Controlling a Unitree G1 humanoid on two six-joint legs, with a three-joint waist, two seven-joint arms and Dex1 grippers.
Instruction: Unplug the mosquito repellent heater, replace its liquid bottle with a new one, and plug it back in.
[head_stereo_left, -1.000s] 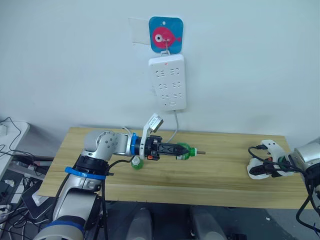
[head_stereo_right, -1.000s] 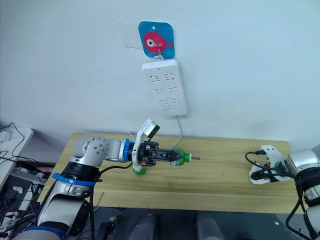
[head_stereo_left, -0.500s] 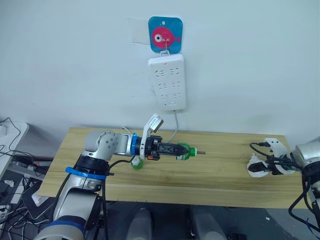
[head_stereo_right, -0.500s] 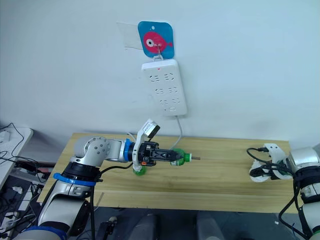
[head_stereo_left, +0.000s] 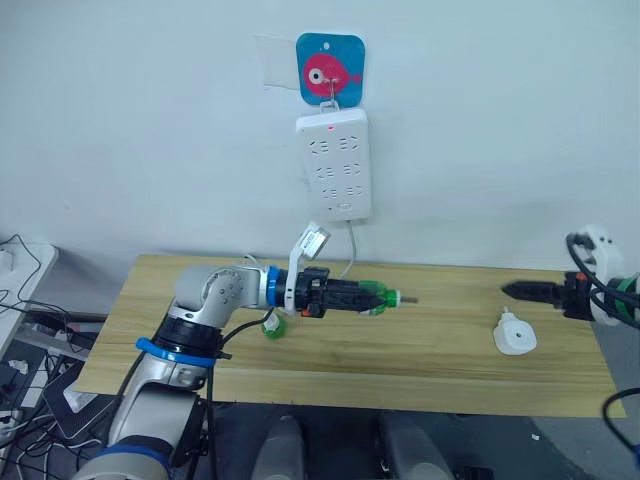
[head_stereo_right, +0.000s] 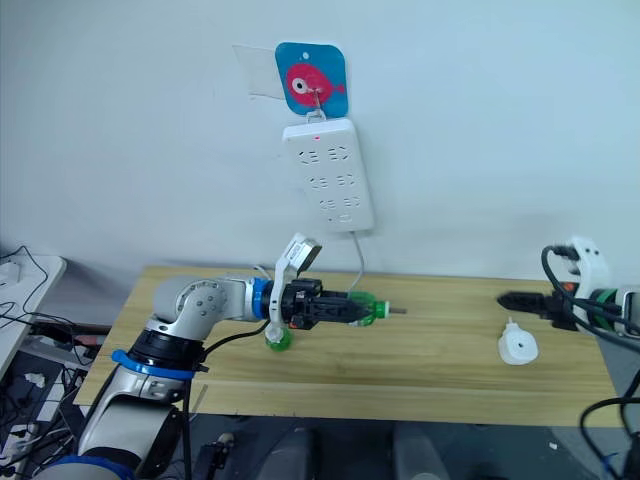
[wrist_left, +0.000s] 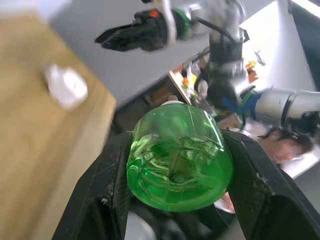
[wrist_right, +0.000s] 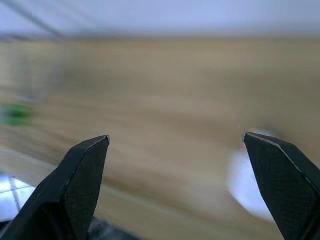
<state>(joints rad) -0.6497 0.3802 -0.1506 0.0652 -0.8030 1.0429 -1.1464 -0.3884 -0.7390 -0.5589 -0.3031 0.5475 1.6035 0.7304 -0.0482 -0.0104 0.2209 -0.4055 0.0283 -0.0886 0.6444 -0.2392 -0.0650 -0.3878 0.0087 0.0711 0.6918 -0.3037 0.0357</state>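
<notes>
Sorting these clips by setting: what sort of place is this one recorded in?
Probably an indoor lab or test room rather than a home: a plain wooden table against a bare white wall, a white power strip hung from a fish-picture hook, and loose cables and gear beside the table.

Both eye views look forward and down from the head at the wooden table and the wall-hung power strip, sharing nearly the whole scene. The left wrist view looks at close range along its fingers across the table toward the right gripper. The right wrist view faces low across the tabletop.
</notes>
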